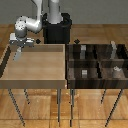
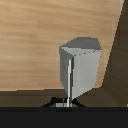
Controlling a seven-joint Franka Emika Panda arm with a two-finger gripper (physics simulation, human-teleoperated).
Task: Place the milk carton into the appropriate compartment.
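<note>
- The gripper [image 1: 18, 51] of the white Panda arm is seen at about 9 o'clock in the exterior view, hanging over the far corner of the light wooden tray on the exterior view's left.
- Jaw spacing cannot be told: the fingers are a blur in the exterior view, and only a thin pale sliver is shown low in the wrist view, in front of the carton.
- The milk carton [image 2: 81, 65], a small pale grey-white rectangular box with a slanted top face, is shown close under the wrist camera, on the wood floor of the tray, in a corner where the floor meets two raised walls.
- Contact between gripper and carton cannot be confirmed; the carton is made out in the exterior view as a small pale grey block just below the gripper.
- The light wooden tray [image 1: 35, 80], a shallow open box with raised rims, is set on thin metal legs.
- The dark-walled compartment tray [image 1: 97, 85], divided into several cells, is placed at 3 o'clock, just beside the wooden tray, edges near touching.
- Small grey shapes [image 1: 85, 73] are seen standing in several of the dark cells; exact forms too small to tell.
- The black robot base [image 1: 57, 30] is located at 12 o'clock, behind both trays, on a wood-plank floor.
</note>
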